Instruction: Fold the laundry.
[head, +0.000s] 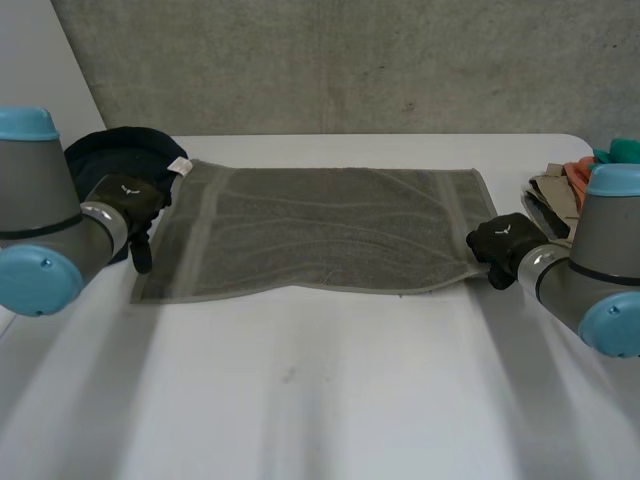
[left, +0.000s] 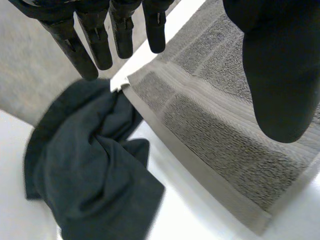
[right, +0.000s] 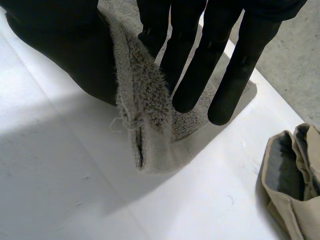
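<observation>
A grey-green towel lies spread flat across the white table, long side running left to right. My left hand hovers over the towel's near left corner. In the left wrist view its fingers are straight and the thumb stands well apart, with the towel's left edge lying flat below and nothing held. My right hand is at the near right corner. There the fingers and thumb pinch the towel's edge and lift it slightly off the table.
A dark navy cloth lies bunched just beyond the towel's left edge, close to my left hand. Folded beige, orange and teal clothes sit at the far right, the beige one near my right hand. A concrete wall stands behind the table.
</observation>
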